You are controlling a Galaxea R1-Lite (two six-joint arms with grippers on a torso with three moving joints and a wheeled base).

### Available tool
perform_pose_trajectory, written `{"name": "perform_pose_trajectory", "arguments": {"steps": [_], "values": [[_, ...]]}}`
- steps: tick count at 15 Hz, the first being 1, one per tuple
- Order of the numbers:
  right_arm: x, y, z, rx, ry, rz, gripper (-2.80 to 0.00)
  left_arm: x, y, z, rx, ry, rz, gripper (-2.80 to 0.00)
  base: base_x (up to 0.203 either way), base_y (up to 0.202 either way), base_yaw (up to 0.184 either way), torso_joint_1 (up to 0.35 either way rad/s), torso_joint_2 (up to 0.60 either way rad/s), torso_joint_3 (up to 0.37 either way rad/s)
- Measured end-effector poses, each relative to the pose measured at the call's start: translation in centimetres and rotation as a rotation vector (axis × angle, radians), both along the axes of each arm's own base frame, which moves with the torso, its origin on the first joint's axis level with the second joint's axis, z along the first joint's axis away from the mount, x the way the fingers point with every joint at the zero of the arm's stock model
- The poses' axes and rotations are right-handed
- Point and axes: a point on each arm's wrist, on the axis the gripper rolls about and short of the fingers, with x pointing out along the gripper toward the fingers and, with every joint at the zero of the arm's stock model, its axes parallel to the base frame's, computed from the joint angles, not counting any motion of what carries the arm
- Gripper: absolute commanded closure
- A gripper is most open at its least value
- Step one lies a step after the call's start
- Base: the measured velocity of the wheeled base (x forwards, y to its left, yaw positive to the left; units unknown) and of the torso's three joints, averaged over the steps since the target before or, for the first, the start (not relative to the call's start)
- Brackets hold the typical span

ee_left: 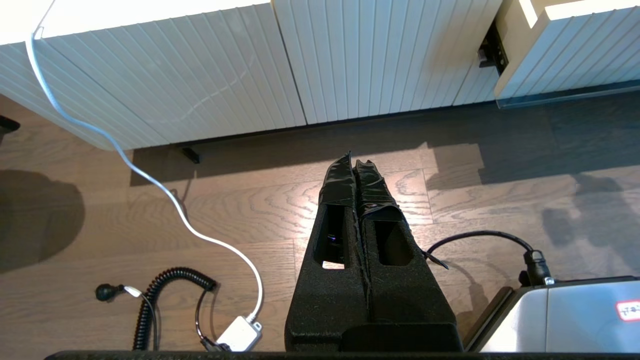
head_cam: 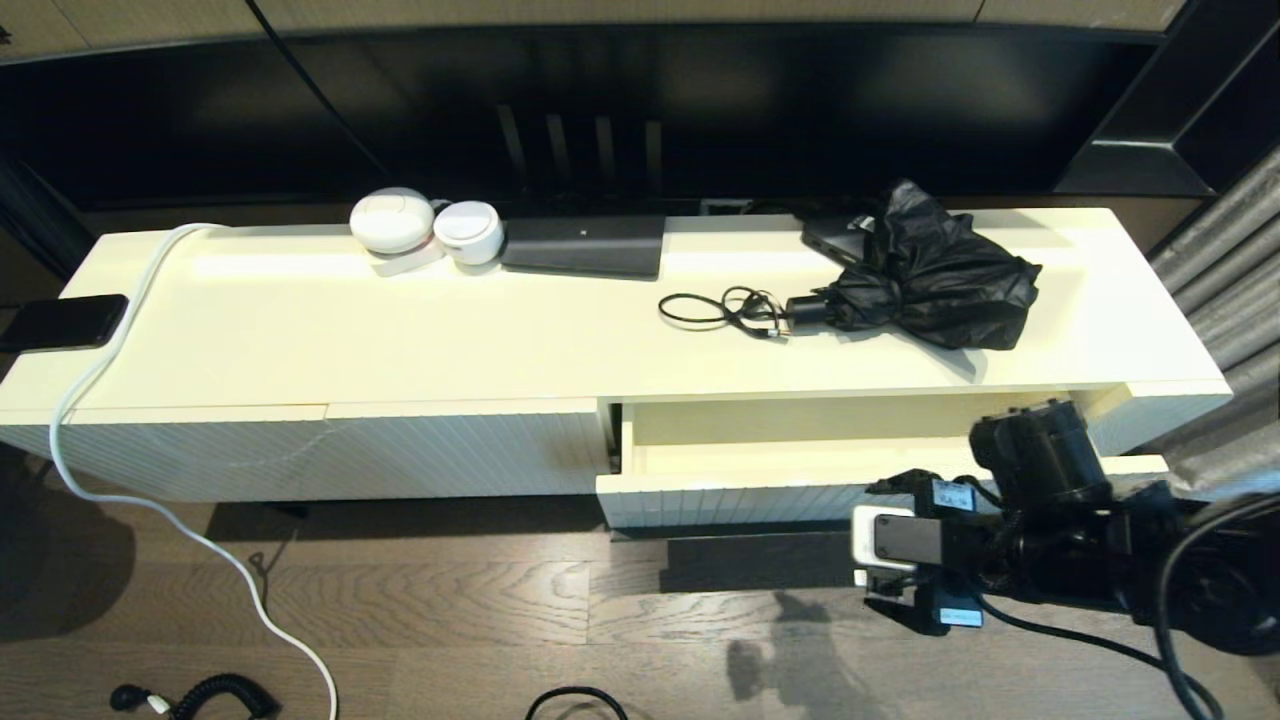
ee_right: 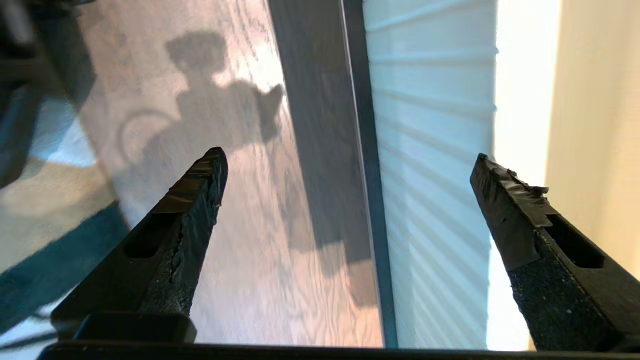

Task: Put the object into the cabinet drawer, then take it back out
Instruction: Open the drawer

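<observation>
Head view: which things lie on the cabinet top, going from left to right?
Black phone at the left edge → white cable → two white round devices → flat black box → coiled black cord → folded black umbrella.

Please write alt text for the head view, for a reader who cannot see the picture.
A long white cabinet stands on a wood floor with its cabinet drawer pulled open at the right, and the right gripper is open in front of it, holding nothing. On the cabinet top lie a folded black umbrella, a coiled black cable and two round white devices.
</observation>
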Motion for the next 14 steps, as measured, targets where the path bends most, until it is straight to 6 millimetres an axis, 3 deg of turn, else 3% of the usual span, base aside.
{"name": "perform_pose_trajectory", "arguments": {"steps": [4, 5, 10, 14], "values": [[-4.6, -1.9, 3.6, -0.01, -0.009, -0.015, -2.8, 0.0, 0.0, 0.0, -0.001, 0.0, 0.0, 0.0, 0.0, 0.0, 0.0, 0.0, 0.0, 0.0], [-5.6, -2.3, 4.3, -0.015, -0.005, -0.018, 0.0, 0.0, 0.0, 0.0, 0.0, 0.0, 0.001, 0.0, 0.0, 0.0, 0.0, 0.0, 0.0, 0.0], [-7.1, -2.9, 6.1, -0.01, -0.055, -0.03, 0.0, 0.0, 0.0, 0.0, 0.0, 0.0, 0.0, 0.0, 0.0, 0.0, 0.0, 0.0, 0.0, 0.0], [-5.3, -2.2, 7.1, -0.006, -0.1, -0.05, 0.0, 0.0, 0.0, 0.0, 0.0, 0.0, 0.0, 0.0, 0.0, 0.0, 0.0, 0.0, 0.0, 0.0]]}}
